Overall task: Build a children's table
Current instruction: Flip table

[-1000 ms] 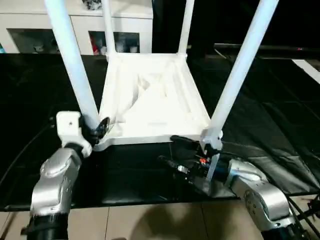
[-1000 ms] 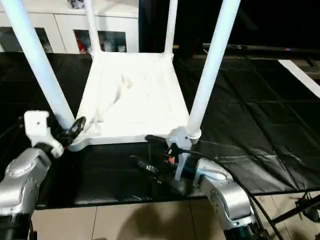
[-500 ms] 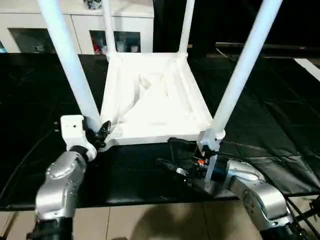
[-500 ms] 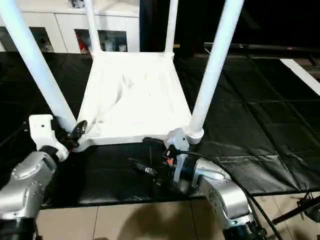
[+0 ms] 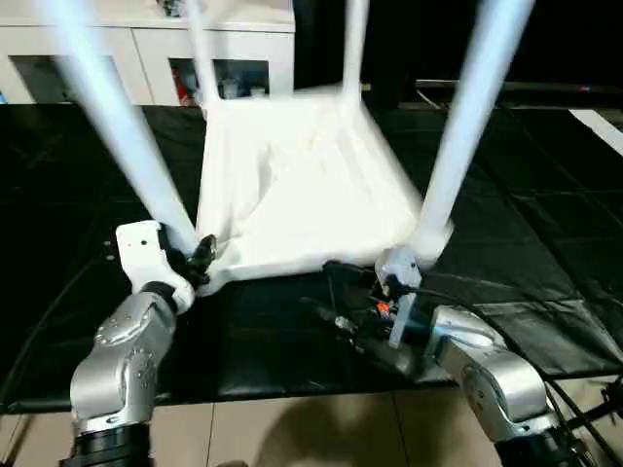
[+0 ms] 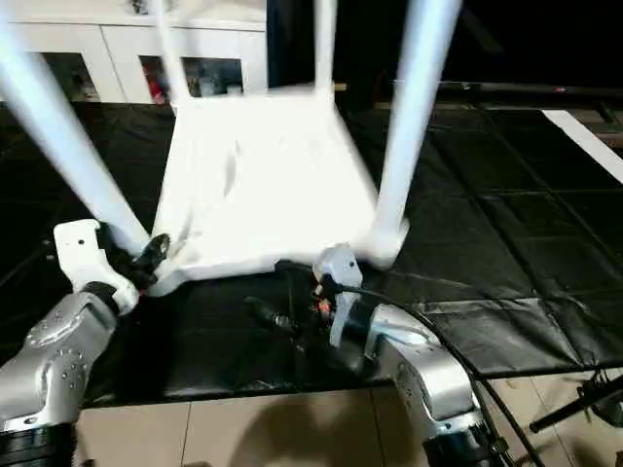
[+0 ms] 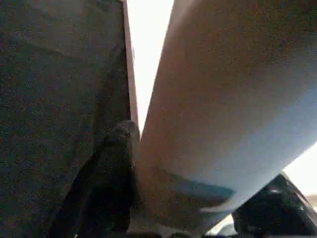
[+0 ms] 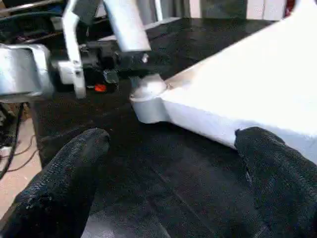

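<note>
— Left gripper [image 5: 200, 261], lower left of the head view: what's it doing?
— Clamped on the near-left leg [image 5: 117, 136] of the children's table [image 5: 302, 185], right at the foot of the leg where it meets the corner lobe. Its wrist view has a black finger [image 7: 111, 168] on each side of the white tube, pressed against it.
— And the right gripper [image 8: 173, 183]?
— Fingers spread wide, holding nothing; between them its wrist view looks across the black mat [image 5: 526, 243] to the table's near edge and the far corner lobe, with the left gripper beyond. In the head view it sits at lower centre, just under the near-right leg [image 5: 467, 117].
— Where does the table lie?
— Upside down on the mat, middle of the frame, legs rising out of the top edge. It looks tilted, near edge raised, though blur makes that uncertain.
— Anything around it?
— A white glass-door cabinet [image 5: 146, 58] across the upper left, pale floor tiles [image 5: 292, 433] along the bottom edge, and black cables [image 5: 458, 292] trailing off the right forearm, partly covering the mat.
</note>
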### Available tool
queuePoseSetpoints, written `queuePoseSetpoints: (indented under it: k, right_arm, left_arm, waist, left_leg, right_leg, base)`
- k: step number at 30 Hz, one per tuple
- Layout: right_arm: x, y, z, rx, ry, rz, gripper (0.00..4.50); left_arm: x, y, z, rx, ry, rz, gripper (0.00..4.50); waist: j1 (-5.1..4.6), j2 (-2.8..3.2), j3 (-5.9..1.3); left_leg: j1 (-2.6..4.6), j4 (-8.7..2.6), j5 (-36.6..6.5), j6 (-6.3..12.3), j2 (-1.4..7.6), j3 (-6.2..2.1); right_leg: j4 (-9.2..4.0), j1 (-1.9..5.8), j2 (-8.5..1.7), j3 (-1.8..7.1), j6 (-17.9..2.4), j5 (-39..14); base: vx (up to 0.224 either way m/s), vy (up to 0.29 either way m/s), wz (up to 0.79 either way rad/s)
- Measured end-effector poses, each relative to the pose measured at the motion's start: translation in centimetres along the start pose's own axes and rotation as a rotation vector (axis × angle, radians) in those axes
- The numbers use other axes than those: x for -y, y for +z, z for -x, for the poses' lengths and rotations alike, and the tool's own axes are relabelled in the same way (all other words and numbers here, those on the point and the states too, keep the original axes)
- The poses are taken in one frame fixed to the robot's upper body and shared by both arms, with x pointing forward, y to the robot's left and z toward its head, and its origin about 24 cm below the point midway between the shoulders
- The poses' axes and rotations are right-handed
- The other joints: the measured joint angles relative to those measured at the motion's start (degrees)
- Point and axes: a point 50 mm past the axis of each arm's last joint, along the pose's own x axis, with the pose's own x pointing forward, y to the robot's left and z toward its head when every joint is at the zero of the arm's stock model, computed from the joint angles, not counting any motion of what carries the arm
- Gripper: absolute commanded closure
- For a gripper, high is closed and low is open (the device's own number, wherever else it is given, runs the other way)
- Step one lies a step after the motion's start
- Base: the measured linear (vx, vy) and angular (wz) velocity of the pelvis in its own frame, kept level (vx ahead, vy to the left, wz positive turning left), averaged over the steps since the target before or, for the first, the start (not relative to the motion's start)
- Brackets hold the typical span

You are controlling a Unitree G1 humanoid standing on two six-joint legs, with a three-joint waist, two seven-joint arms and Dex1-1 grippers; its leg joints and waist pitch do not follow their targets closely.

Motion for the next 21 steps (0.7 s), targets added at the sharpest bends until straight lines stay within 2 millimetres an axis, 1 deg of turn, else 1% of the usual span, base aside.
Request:
queuePoseSetpoints:
  k: [2, 5, 8, 11, 12, 16, 18, 21]
  right_arm:
    - [0.2, -0.5, -0.4, -0.009, -0.045, -0.04, 0.0]
    - [0.5, -0.7, -0.9, 0.006, -0.107, -0.088, 0.0]
    - [1.6, 0.2, -1.6, 0.08, -0.195, -0.148, 0.0]
    - [2.8, 1.4, -2.2, 0.165, -0.29, -0.227, 0.0]
    - [3.1, 1.4, -2.3, 0.178, -0.313, -0.259, 0.0]
    - [3.8, 1.6, -2.9, 0.274, -0.326, -0.443, 0.0]
    - [4.0, 1.9, -3.1, 0.306, -0.327, -0.475, 0.0]
    - [4.3, 1.9, -3.7, 0.293, -0.353, -0.496, 0.0]
  left_arm:
    - [0.7, 0.0, -0.1, -0.001, -0.007, 0.092, 2.17]
    - [1.6, 0.3, -0.1, 0.0, -0.03, 0.148, 2.2]
    - [1.9, 0.6, 0.1, -0.012, -0.04, 0.135, 2.21]
    - [2.1, 0.6, 0.1, -0.025, -0.031, 0.104, 2.27]
    - [2.3, 0.7, 0.1, -0.028, -0.034, 0.096, 2.27]
    - [2.5, 0.7, 0.1, -0.04, -0.039, 0.088, 2.27]
    - [2.6, 0.7, 0.0, -0.044, -0.041, 0.087, 2.27]
    - [2.7, 0.7, 0.0, -0.047, -0.042, 0.087, 2.27]
  waist:
    - [0.01, -0.06, 0.03]
    - [0.1, -0.1, 0.04]
    - [0.14, -0.15, 0.05]
    - [0.59, -0.13, 0.05]
    - [0.78, -0.13, 0.05]
    - [0.93, -0.1, 0.06]
    - [1.01, -0.1, 0.06]
    - [1.11, -0.1, 0.05]
  left_leg:
    - [-0.05, 0.0, 0.0, -0.02, 0.0, 0.0]
    - [-0.14, 0.01, 0.0, -0.02, 0.0, 0.0]
    - [-0.28, 0.04, 0.1, 0.18, 0.0, -0.02]
    - [-0.37, 0.04, 0.2, 0.25, 0.0, -0.02]
    - [-0.38, 0.05, 0.2, 0.26, 0.0, -0.02]
    - [-0.39, 0.04, 0.2, 0.23, -0.01, -0.02]
    - [-0.4, 0.04, 0.2, 0.22, 0.0, -0.02]
    - [-0.4, 0.05, 0.2, 0.21, 0.0, -0.02]
  right_leg:
    - [0.0, -0.01, -0.01, -0.01, 0.0, 0.0]
    - [0.0, -0.04, -0.01, -0.03, 0.0, 0.0]
    - [0.0, -0.14, -0.01, -0.04, 0.0, 0.0]
    - [0.01, -0.19, -0.02, -0.06, 0.0, 0.0]
    - [0.0, -0.19, -0.02, -0.06, 0.0, 0.0]
    - [0.03, -0.24, -0.04, -0.06, 0.0, 0.0]
    - [0.05, -0.24, -0.04, -0.08, 0.0, 0.0]
    - [0.05, -0.24, -0.04, -0.08, 0.0, 0.0]
  base:
    - [0.0, 0.0, 0.0]
    - [0.0, 0.0, 0.0]
    - [0.0, 0.0, 0.0]
    - [0.0, 0.0, 0.0]
    - [0.0, 0.0, 0.0]
    - [0.0, 0.0, 0.0]
    - [0.0, 0.0, 0.0]
    - [0.0, 0.0, 0.0]
